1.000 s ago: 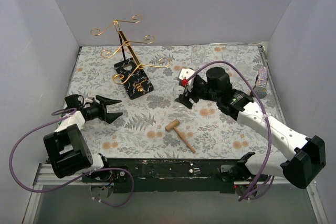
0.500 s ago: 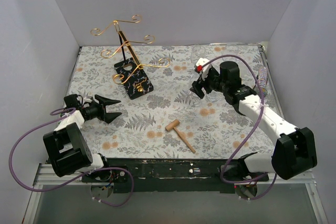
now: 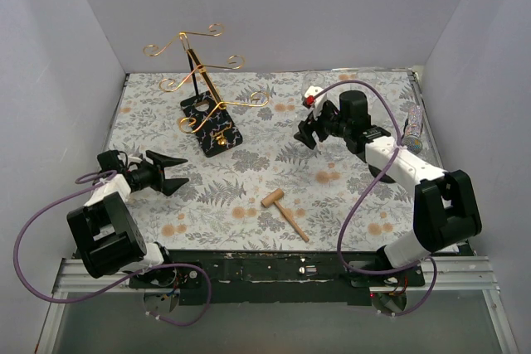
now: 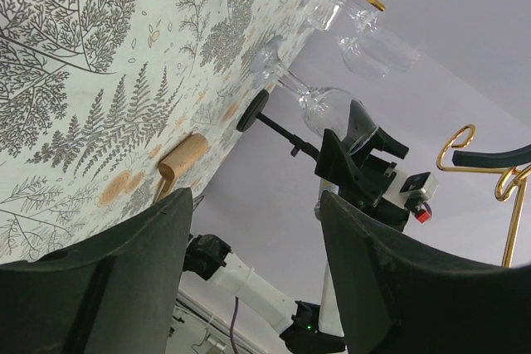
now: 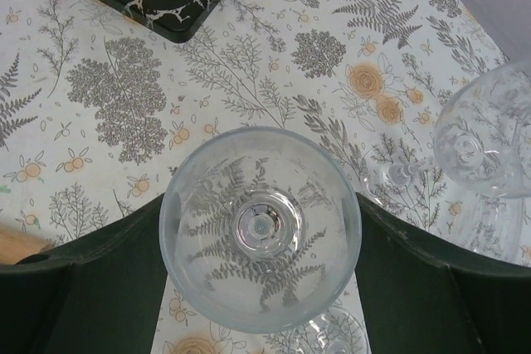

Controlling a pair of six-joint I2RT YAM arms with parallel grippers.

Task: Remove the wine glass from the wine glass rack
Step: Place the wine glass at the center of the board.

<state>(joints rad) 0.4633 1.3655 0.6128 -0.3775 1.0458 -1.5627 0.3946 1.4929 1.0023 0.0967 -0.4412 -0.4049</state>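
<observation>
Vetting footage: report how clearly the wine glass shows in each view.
Right wrist: wine glass sharp, floral cloth visible through its bowl. Left wrist: tilted; glass clear against pale wall, left claw dark, soft. Top external: even light, glass barely discernible.

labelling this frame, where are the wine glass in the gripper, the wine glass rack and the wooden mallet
wine glass (image 5: 261,230), right wrist view, middle of its bowl
wine glass rack (image 3: 212,128), top view, its black base
wooden mallet (image 3: 288,216), top view, its handle

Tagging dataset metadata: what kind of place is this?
Likely a lab robot test cell, not a home: plain white walls box in a floral-cloth table, and two arms are bolted to a metal rail at its near edge.
</observation>
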